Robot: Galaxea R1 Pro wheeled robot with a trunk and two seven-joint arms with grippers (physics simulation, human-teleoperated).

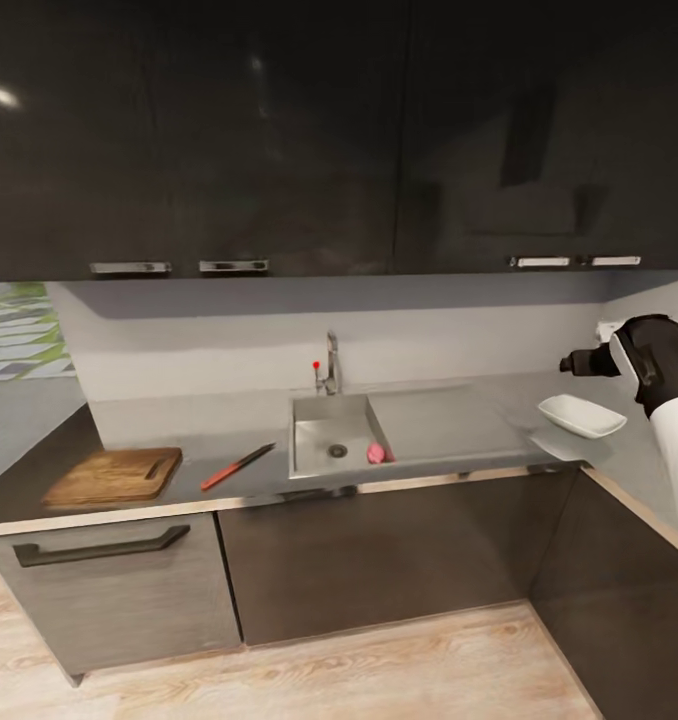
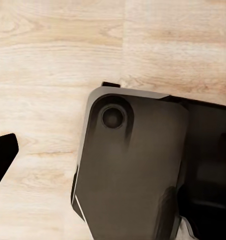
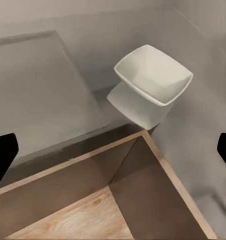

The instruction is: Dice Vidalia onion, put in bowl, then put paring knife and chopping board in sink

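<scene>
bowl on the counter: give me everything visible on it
The bowl is shallow, white and squarish with rounded corners, smooth and glossy like ceramic, and looks empty. It sits upright on the grey countertop near the inner corner, to the right of the sink's drainboard. Nothing touches it; the right gripper hangs above and in front of it.

Soft, slightly blurry simulated renders: a ceiling light glints on the glossy black upper cabinets (image 1: 179, 130), which shade the grey wall (image 1: 279, 335).
</scene>
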